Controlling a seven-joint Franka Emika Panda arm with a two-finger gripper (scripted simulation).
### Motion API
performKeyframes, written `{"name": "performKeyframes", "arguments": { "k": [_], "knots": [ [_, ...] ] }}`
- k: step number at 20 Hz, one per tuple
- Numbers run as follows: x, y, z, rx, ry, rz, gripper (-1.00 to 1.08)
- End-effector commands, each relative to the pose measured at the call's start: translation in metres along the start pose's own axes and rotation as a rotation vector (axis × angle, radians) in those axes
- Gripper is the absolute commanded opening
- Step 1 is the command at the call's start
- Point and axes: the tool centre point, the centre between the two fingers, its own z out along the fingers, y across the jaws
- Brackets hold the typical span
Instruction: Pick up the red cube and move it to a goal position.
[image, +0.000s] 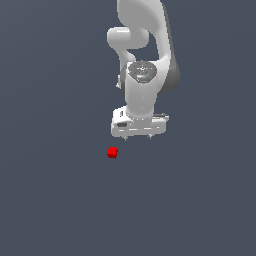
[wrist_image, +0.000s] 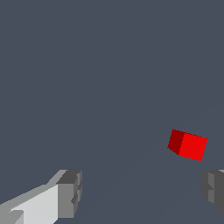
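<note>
The red cube (image: 112, 152) is tiny and bright red and lies on the dark grey floor, a little toward the exterior view's left of the gripper and nearer the camera. My white gripper (image: 136, 137) points down, with only its short fingertips showing under the hand. In the wrist view the cube (wrist_image: 188, 145) lies apart from the fingers, ahead of the gap and close to one side. The two grey fingertips (wrist_image: 70, 192) stand far apart with nothing between them. The gripper (wrist_image: 142, 190) is open and empty.
The white arm (image: 142, 45) rises behind the gripper toward the top of the exterior view. The floor (image: 60, 200) is plain dark grey with no other objects in sight.
</note>
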Motion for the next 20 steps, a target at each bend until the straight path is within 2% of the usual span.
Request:
{"name": "performKeyframes", "arguments": {
  "k": [1,10,20],
  "knots": [
    [0.000,0.000,0.000,0.000,0.000,0.000,1.00],
    [-0.001,0.020,0.025,-0.004,0.004,0.043,1.00],
    [-0.009,0.085,0.103,-0.017,0.015,0.178,1.00]
  ]
}}
